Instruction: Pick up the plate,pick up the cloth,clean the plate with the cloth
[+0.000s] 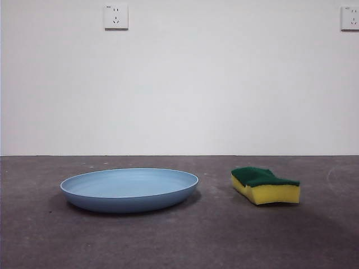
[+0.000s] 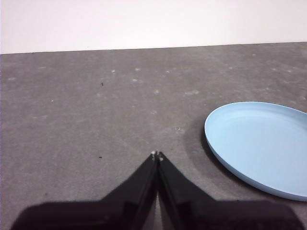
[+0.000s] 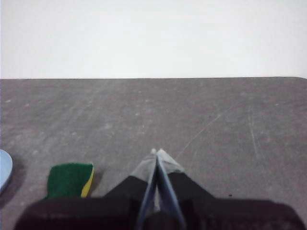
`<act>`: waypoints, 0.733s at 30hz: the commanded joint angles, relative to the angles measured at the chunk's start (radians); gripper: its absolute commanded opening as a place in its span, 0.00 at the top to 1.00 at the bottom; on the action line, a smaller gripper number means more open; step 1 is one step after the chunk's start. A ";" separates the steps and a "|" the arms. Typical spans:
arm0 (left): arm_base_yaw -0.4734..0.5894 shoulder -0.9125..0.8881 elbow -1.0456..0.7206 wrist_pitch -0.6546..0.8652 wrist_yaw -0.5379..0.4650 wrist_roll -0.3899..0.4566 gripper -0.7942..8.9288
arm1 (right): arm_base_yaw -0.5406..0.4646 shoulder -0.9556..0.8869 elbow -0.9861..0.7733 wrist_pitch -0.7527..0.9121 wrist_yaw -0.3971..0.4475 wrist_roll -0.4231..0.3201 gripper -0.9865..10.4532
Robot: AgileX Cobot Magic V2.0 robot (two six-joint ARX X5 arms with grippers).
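The light-blue plate lies flat on the dark grey table, left of centre in the front view. The yellow sponge with a green scouring top, the cloth, lies to its right, apart from it. My left gripper is shut and empty above the table, with the plate off to one side of it. My right gripper is shut and empty, with the sponge beside it and a sliver of the plate at the picture's edge. Neither arm shows in the front view.
A white wall stands behind the table. Two wall sockets sit high on it. Nothing else lies on the table.
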 commanded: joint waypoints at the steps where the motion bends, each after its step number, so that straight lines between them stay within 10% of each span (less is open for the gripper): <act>1: 0.003 -0.001 -0.014 0.003 0.001 -0.006 0.92 | -0.001 -0.041 -0.055 0.010 -0.027 0.005 0.91; 22: 0.003 -0.001 -0.014 0.003 0.001 -0.006 0.92 | 0.000 -0.103 -0.194 0.004 -0.052 0.150 0.91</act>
